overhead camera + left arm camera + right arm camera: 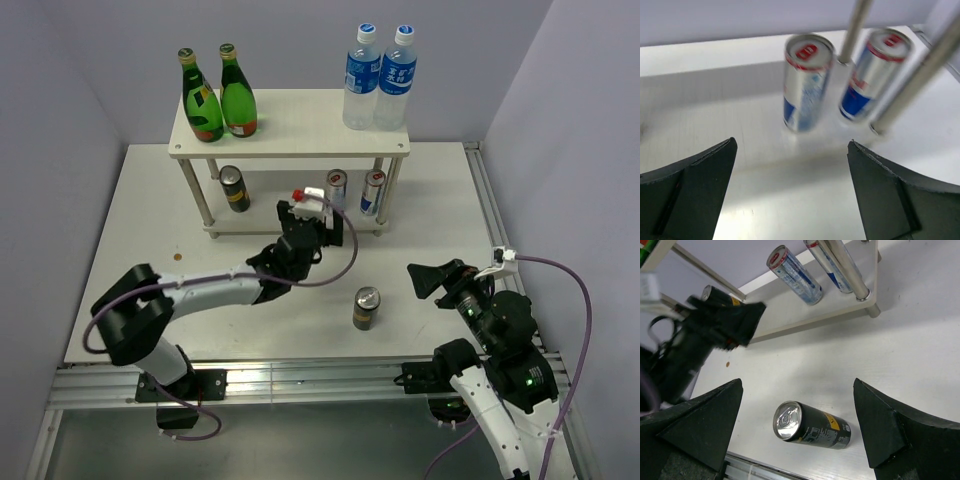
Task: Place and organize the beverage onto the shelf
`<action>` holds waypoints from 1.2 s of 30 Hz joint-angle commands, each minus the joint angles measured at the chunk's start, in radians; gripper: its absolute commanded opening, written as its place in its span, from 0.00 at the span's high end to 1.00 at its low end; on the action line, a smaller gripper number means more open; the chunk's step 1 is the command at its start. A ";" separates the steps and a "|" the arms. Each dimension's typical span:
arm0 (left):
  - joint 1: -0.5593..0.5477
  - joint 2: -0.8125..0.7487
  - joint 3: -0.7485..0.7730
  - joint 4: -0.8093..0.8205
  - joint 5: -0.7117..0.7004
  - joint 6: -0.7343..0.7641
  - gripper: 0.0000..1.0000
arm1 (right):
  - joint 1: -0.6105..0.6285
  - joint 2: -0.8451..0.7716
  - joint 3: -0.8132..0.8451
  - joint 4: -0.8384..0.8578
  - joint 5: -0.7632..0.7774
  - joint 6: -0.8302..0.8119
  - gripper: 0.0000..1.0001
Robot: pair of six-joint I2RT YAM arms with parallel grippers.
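The shelf (290,125) has two green bottles (220,98) on its cream top board at the left. On its lower tier stand a black can (235,188) and two silver cans (354,191). A second black can (366,308) stands on the table; in the right wrist view it (812,426) lies between and below my open fingers. My left gripper (303,212) is open and empty at the lower tier's front edge. In the left wrist view the gripper (792,141) faces the silver cans (805,82). My right gripper (427,280) is open and empty, just right of the table can.
Two clear water bottles with blue labels (380,78) stand on the top board at the right. Thin shelf legs (920,80) stand beside the silver cans. The table's right rail (485,220) and grey walls bound the space.
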 commanded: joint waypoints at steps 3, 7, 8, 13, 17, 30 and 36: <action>-0.133 -0.235 -0.140 -0.126 -0.058 -0.096 0.01 | 0.005 0.003 -0.020 0.054 0.004 -0.003 0.02; -0.259 -0.377 -0.251 -0.165 0.040 -0.137 0.01 | 0.005 0.003 -0.021 0.057 0.010 -0.007 0.02; -0.321 -0.407 -0.272 -0.154 0.055 -0.131 0.01 | 0.005 0.006 -0.023 0.060 0.010 -0.006 0.02; -0.535 -0.411 -0.355 -0.144 0.075 -0.140 0.01 | 0.006 0.008 -0.026 0.063 0.010 -0.006 0.02; -0.575 -0.339 -0.427 -0.030 0.132 -0.171 0.01 | 0.005 0.011 -0.026 0.060 0.010 -0.007 0.02; -0.577 0.197 -0.210 0.337 -0.041 -0.110 0.01 | 0.005 0.006 -0.030 0.064 0.024 -0.012 0.02; -0.538 0.355 -0.052 0.345 -0.171 -0.094 0.03 | 0.005 0.011 -0.035 0.069 0.020 -0.013 0.02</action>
